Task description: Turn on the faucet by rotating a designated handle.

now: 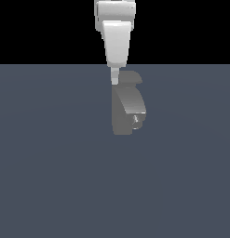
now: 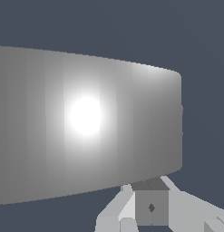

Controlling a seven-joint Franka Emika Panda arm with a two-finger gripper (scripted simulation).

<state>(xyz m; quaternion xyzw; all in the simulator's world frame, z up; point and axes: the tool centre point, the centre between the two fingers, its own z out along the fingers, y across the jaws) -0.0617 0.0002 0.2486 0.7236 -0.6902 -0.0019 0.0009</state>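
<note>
We see the faucet [image 1: 128, 109] standing alone on the flat blue-grey floor [image 1: 51, 176], a little above the middle of the exterior view. Its thick curved body arches over to a squarish base at the bottom, with a small bright glint on the short round spout end toward the exterior view's right. On top sits the handle [image 1: 131, 77], a flat grey cap, darker than the body; we cannot make out its narrow tip from here. The white arm comes straight down from the top edge, and the gripper [image 1: 115, 78] hangs just beside the cap, on the exterior view's left, its tip level with it and close to the top of the body. We cannot tell whether it touches either part. Only one pale finger shows in that view, so we cannot tell how wide the fingers are parted, nor whether they hold anything. In the wrist view a broad grey curved surface of the faucet [image 2: 86, 122] fills most of the picture, with a bright glare spot on it.
</note>
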